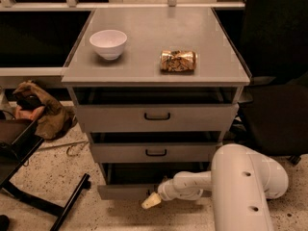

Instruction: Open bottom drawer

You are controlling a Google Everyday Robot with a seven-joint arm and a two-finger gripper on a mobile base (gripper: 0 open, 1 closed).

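The cream-tipped gripper (151,201) of the white rounded robot arm (240,186) hangs low over the speckled stone floor (48,177). Whether it is spread or pressed together, I cannot tell. Just behind it and to its left is the slim grey metal front of the bottom drawer (120,191), standing a little out from the cabinet, with a dark gap above its upper edge. Its handle is not seen.

In front of the gripper the floor is open. Far to its left a black metal frame leg (72,201) lies slanted on the floor.

Above the gripper are the mid-sized grey drawer front (192,153) and then the tallest grey drawer front (202,117). Highest and farthest is the flat grey cabinet top (154,28), with a white round bowl (109,43) and a crushed golden can (178,61) on its side. A brown crumpled cloth (41,107) lies left of the cabinet, and a black chair (279,105) stands at the right.
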